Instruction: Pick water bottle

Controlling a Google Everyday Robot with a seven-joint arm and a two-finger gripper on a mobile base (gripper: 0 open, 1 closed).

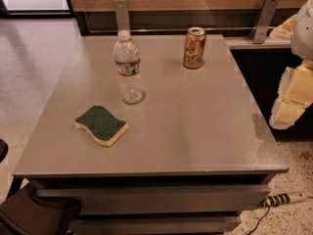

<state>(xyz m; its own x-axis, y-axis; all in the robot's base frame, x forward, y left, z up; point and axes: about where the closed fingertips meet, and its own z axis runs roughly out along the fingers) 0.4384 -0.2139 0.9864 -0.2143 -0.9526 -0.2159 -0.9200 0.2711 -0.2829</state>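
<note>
The water bottle (pixel 129 70) stands upright on the grey table (pixel 195 131), left of the middle and towards the back. It is clear ribbed plastic with a white cap and a white-red-blue label band. My gripper (pixel 288 109), white and pale yellow, hangs off the table's right edge, far to the right of the bottle and apart from it. It holds nothing that I can see.
A gold-brown drink can (pixel 194 48) stands upright at the back, right of the bottle. A green-and-yellow sponge (pixel 101 125) lies in front of the bottle. A dark chair (pixel 34 214) is at the bottom left. A power strip (pixel 283 199) lies on the floor at the right.
</note>
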